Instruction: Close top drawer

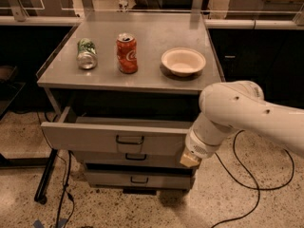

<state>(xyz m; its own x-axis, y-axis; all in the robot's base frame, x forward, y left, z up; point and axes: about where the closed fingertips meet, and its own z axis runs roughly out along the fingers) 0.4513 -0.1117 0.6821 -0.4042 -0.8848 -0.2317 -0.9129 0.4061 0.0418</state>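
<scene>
The top drawer (90, 137) of the grey metal cabinet stands pulled out, with its flat front panel well forward of the cabinet top and its small dark loop handle (129, 139) at the centre. My gripper (189, 160) is the cream tip at the end of my white arm (237, 113). It sits at the right end of the top drawer's front panel, at its lower edge. Whether it touches the panel cannot be told.
On the cabinet top (152, 30) are a green can (87, 53) lying on its side, an upright red can (127, 53) and a white bowl (183, 61). Two shut drawers (136, 156) (137, 179) lie below. A black cable (249, 175) loops on the floor at the right.
</scene>
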